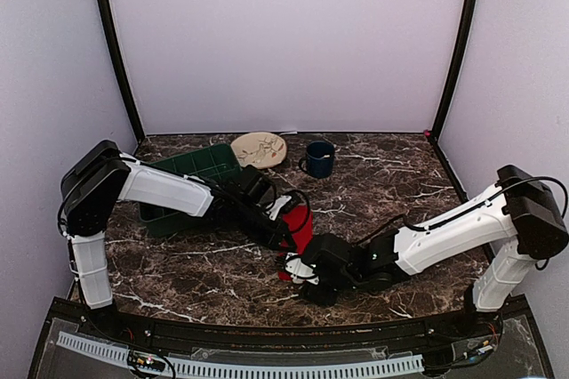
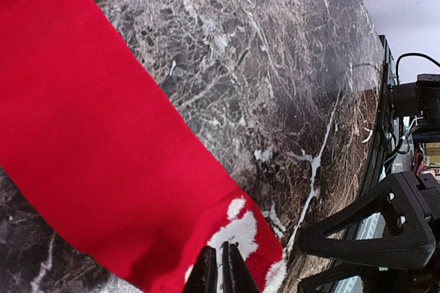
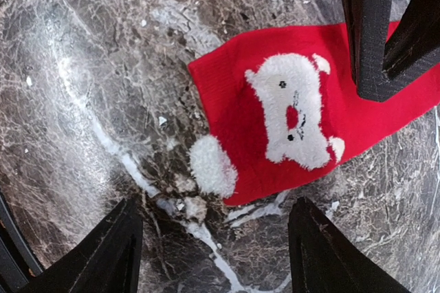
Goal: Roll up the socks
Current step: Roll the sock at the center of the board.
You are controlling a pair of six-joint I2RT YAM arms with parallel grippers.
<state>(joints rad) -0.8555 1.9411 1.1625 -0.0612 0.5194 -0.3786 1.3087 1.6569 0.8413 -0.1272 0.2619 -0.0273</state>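
Since a roll needs one end pinned first, the left gripper [image 2: 220, 269] is nearly shut over the red sock [image 2: 103, 135], its jaws empty just above the fabric by the white fuzzy patch. The sock lies flat on the marble table [image 1: 400, 183], around the middle and toward the near edge. Cannot tell whether a second sock lies under it. Left arm: stretched low from its base at the left, forearm slanting right and near, wrist tipped down toward the cloth. Right gripper [image 3: 216, 203]: released, jaws spread wide, grasping nothing, hovering just above the end with the white face and pom-pom, close beside the left fingers. Right arm: forearm low across the table, reaching left. Judgement: the right gripper looks placed to take that end. Rolling not yet begun.
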